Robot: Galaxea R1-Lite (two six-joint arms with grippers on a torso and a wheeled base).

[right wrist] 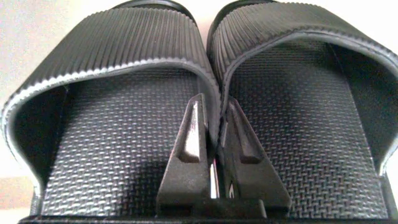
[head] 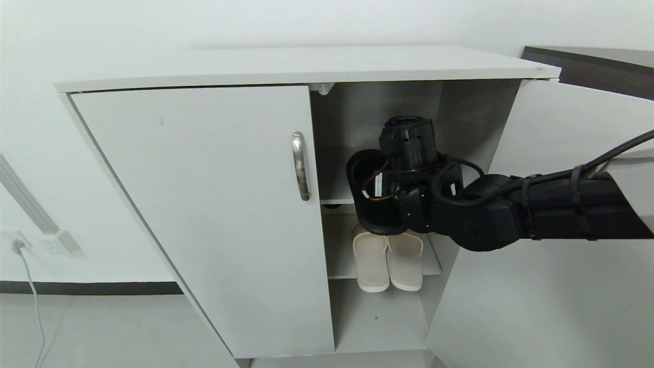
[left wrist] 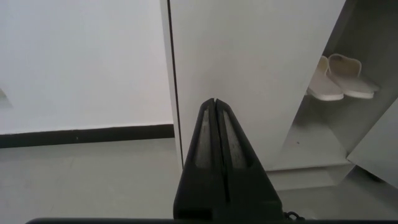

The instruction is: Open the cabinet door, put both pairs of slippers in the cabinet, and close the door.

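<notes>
The white cabinet (head: 306,64) has its right door (head: 562,122) swung open and its left door (head: 204,204) closed. A pair of white slippers (head: 388,260) lies side by side on the middle shelf, heels hanging over its front edge; the white slippers (left wrist: 342,78) also appear in the left wrist view. My right gripper (right wrist: 214,124) is shut on the pair of black slippers (right wrist: 205,74), pinching the two inner strap edges together. The black slippers (head: 365,194) hang inside the opening at the upper shelf's height. My left gripper (left wrist: 214,106) is shut and empty, low in front of the left door (left wrist: 249,62).
A metal handle (head: 300,166) runs down the left door's inner edge. The bottom compartment floor (head: 378,322) is bare. A wall socket with a cable (head: 18,246) sits low on the left wall. Grey floor (left wrist: 87,180) spreads before the cabinet.
</notes>
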